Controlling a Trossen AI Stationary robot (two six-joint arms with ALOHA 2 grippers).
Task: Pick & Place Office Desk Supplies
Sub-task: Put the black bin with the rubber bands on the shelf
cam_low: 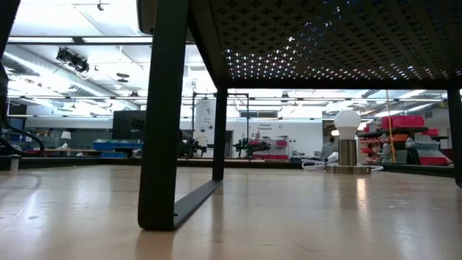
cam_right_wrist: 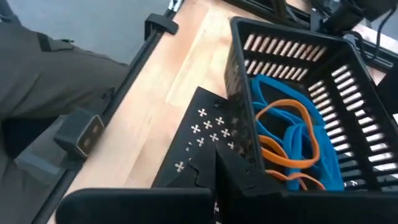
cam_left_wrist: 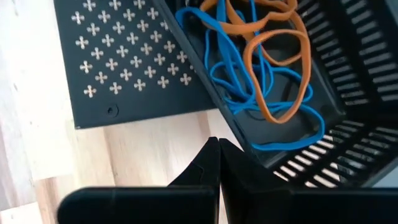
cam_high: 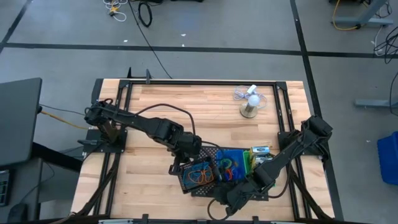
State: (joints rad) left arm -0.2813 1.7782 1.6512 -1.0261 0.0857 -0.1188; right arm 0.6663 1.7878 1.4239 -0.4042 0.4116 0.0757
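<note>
A black slotted bin [cam_high: 199,173] holding blue and orange rubber-band loops [cam_left_wrist: 267,68] stands on the perforated black tray [cam_high: 214,154]. Beside it are a blue bin [cam_high: 231,163] with coloured loops, a green bin [cam_high: 249,163] and a green-white box [cam_high: 261,151]. My left gripper [cam_left_wrist: 219,149], shut, is at the black bin's left outer wall [cam_left_wrist: 236,134]. My right gripper [cam_right_wrist: 217,163], also shut, is at the bin's near corner [cam_right_wrist: 245,165], at the tray's near edge. The yellow crayon box and tube are out of view. My left gripper's shut fingertips [cam_left_wrist: 211,152] point at the foot of the black bin's outer wall, where it meets the tray; whether they touch it I cannot tell. My right gripper's shut fingers [cam_right_wrist: 231,177] lie against the outside of the bin's near corner; whether they touch it I cannot tell.
A white bulb-shaped lamp [cam_high: 250,102] on a round base stands at the table's far right, its cord [cam_high: 239,94] beside it. The tray stands raised on black legs [cam_low: 162,144], its underside [cam_low: 325,43] above the low camera. Bare wood [cam_high: 155,106] lies left and far. A person's grey trouser leg shows beyond the table frame.
</note>
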